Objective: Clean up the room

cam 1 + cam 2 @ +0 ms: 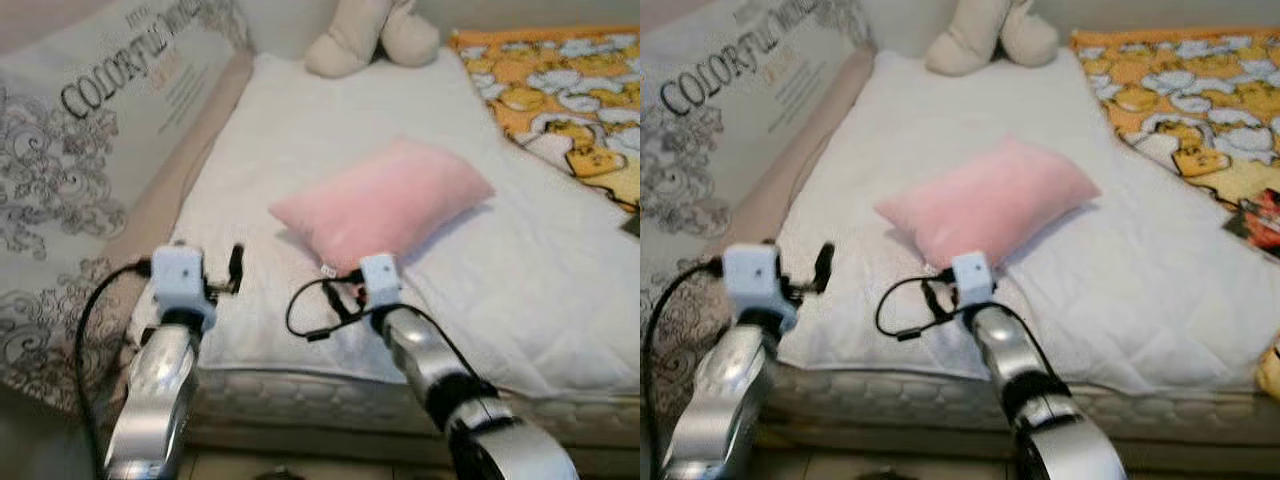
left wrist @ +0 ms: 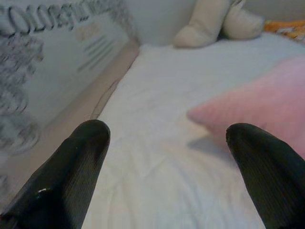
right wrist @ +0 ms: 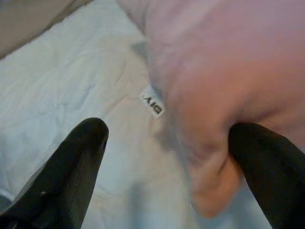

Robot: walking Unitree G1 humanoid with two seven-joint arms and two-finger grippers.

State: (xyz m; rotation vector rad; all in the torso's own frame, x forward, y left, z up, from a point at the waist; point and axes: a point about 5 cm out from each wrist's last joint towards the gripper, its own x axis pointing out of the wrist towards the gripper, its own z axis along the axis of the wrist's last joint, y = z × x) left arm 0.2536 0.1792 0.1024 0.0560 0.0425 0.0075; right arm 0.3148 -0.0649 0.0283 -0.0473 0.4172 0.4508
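Observation:
A pink pillow lies in the middle of the bed's white mattress pad. My right gripper is open at the pillow's near corner. The soft corner bulges between its fingers, next to a small white label. One black finger presses against the pillow, while the other rests over the bare sheet. My left gripper hangs open above the pad's left part, holding nothing, with the pillow off to its right.
A cream plush toy sits at the bed's head. An orange patterned blanket covers the right side, with a red-covered item on it. A printed fabric wall runs along the left. The mattress's front edge is right before me.

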